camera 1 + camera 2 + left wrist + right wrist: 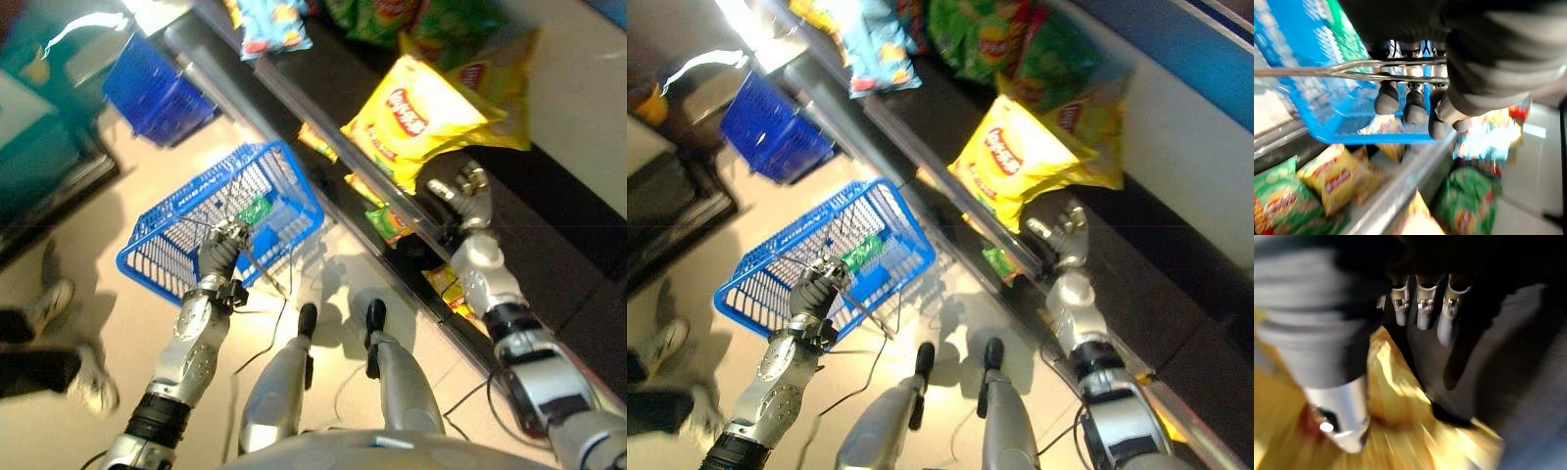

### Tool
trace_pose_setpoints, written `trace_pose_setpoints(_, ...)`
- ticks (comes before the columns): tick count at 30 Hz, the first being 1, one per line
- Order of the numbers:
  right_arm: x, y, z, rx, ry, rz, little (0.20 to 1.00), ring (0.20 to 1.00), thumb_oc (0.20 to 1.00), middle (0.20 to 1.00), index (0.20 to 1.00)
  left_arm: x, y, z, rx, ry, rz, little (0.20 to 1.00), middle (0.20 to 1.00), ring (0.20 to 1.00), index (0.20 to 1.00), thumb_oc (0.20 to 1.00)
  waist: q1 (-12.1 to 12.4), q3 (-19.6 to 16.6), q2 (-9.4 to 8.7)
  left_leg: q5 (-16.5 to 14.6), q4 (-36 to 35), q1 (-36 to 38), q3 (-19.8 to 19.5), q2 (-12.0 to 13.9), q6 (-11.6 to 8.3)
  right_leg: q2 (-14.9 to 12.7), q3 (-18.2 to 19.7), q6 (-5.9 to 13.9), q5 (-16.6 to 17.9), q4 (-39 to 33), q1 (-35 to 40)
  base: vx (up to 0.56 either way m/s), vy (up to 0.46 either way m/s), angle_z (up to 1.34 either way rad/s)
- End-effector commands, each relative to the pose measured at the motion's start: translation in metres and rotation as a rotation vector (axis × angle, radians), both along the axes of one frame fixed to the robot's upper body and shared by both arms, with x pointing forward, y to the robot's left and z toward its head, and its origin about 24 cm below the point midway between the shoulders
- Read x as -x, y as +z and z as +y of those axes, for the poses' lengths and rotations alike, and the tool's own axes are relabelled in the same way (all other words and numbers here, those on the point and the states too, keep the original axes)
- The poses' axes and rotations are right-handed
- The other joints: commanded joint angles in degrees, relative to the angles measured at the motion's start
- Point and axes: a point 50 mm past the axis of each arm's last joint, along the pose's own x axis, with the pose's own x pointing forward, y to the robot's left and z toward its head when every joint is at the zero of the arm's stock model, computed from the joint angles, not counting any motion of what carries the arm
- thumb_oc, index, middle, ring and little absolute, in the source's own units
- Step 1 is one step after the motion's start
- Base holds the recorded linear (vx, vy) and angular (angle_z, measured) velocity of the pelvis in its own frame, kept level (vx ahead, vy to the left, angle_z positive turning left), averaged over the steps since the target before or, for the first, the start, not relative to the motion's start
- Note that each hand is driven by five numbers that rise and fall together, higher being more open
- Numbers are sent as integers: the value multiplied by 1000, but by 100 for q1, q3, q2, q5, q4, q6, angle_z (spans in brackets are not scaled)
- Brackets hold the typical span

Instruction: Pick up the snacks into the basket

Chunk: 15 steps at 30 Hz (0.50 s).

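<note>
Shop floor w/ a long dark shelf unit (323, 88) running from 11 to 5 o'clock, stocked w/ snack bags. We see a blue basket (186, 230) at 9 o'clock, carried by our left hand (223, 250), fingers clenched round its wire handle (1376, 69); a green pack (862, 253) lies inside. At 2 o'clock the big yellow chip bag (416, 117) sits at the shelf edge, our right hand (462, 191) just under it, not yet touching, fingers loosely spread, not clasping.
</note>
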Motion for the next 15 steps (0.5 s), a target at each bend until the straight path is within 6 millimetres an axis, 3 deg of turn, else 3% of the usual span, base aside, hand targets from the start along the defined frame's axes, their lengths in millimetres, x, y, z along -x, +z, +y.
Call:
trace_pose_setpoints(1,-22,56,-9,-14,-59,-148,1000,1000,1000,1000,1000,0,89,-19,18,-127,-454,200,200,200,200,200,28,-25,-90,-445,267,-79,-273,-444,117,-433,-85,807,-386,-37,491,-3,-57,-16)
trace_pose_setpoints(15,-48,85,-3,-22,-9,-93,1000,1000,1000,1000,1000,-2,102,-25,17,-139,-498,200,200,200,200,200,248,309,-188,-308,115,-289,-520,-375,49,-380,-310,757,-469,-44,416,3,-33,3)
